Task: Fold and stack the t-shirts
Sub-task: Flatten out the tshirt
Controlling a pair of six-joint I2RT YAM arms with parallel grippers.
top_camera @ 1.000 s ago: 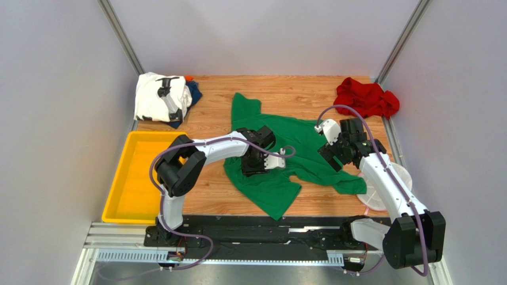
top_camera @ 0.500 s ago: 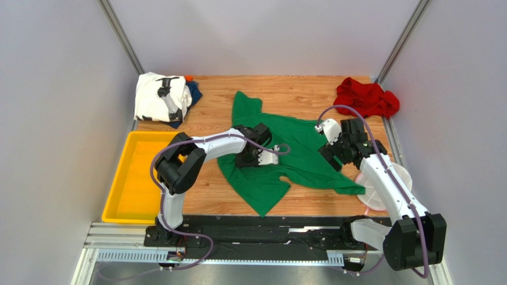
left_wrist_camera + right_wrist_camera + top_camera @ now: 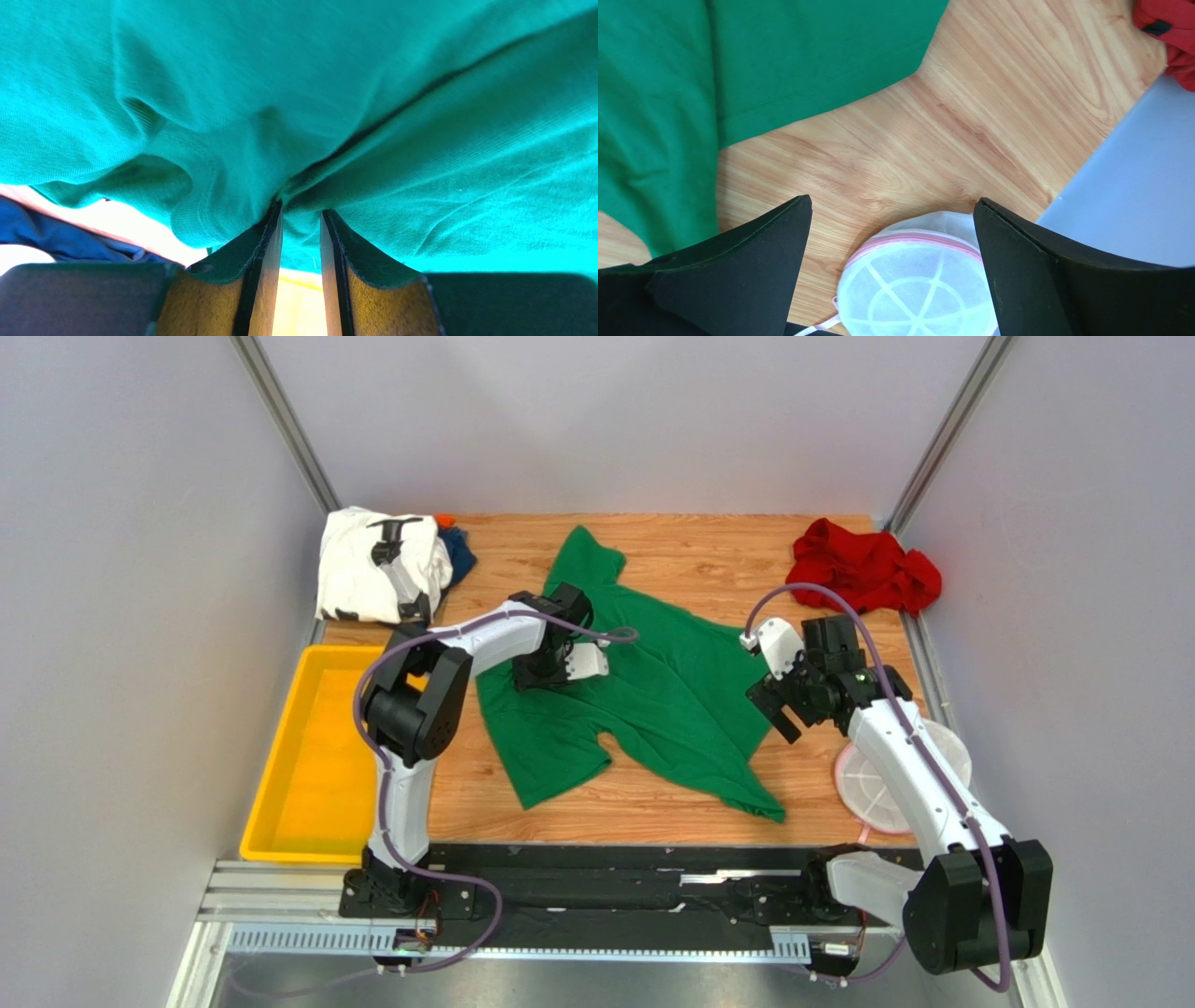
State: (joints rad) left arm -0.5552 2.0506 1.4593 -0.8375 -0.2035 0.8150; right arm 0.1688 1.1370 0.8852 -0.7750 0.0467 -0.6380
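A plain bright green cloth t-shirt [image 3: 659, 707] is spread, rumpled, across the middle of the wooden surface [image 3: 701, 546]. A fold near its upper left is pressed down by the slightly parted fingers of the left hand [image 3: 302, 218]. The right hand [image 3: 780, 714] is held wide open and empty at the shirt's right edge. A white black-printed t-shirt [image 3: 368, 567] is piled over a dark blue t-shirt [image 3: 457, 555] at upper left; a crumpled red t-shirt [image 3: 863, 567] lies at upper right.

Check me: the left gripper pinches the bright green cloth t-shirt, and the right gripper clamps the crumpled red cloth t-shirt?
The right gripper is open and empty, as the right wrist view shows; the crumpled red cloth t-shirt lies apart. The left gripper doesn't pinch but only presses on the bright green cloth t-shirt.
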